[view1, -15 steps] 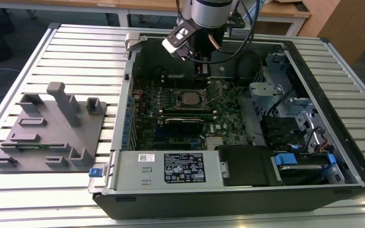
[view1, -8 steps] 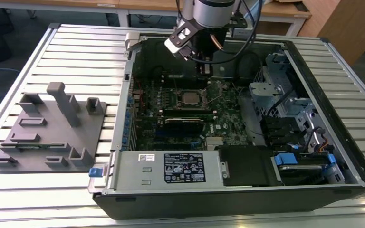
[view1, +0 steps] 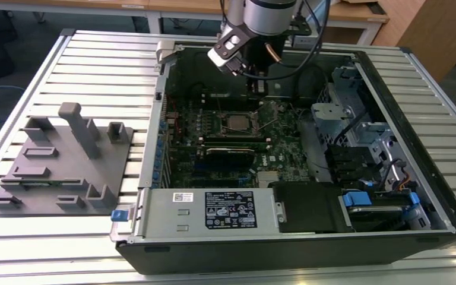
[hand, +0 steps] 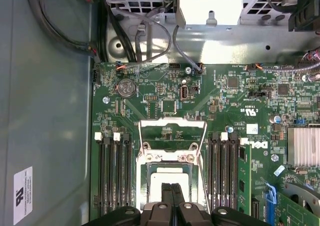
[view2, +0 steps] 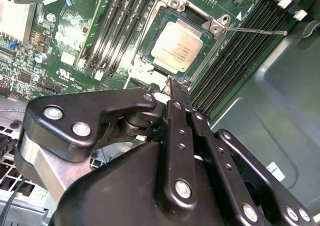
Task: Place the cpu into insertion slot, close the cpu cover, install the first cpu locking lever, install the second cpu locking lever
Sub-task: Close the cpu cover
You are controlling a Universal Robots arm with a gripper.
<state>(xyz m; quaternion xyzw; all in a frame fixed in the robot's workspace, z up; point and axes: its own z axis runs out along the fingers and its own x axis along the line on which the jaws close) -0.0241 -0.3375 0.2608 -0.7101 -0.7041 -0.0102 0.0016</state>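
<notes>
Fingers (hand: pixel 168 200) clamped together on nothing, tip right at the insertion slot's (view2: pixel 146 62) edge.
I'm reading the cpu (view2: pixel 176 46) as seated in the slot, its silver-grey top flat and square, and the cpu cover (view2: pixel 210 43) appears to stand open beside it. One thin locking lever (view2: pixel 255 32) juts out loose beside the slot. I'd keep the gripper (hand: pixel 172 187) off the chip and press the wire slowly and level.
</notes>
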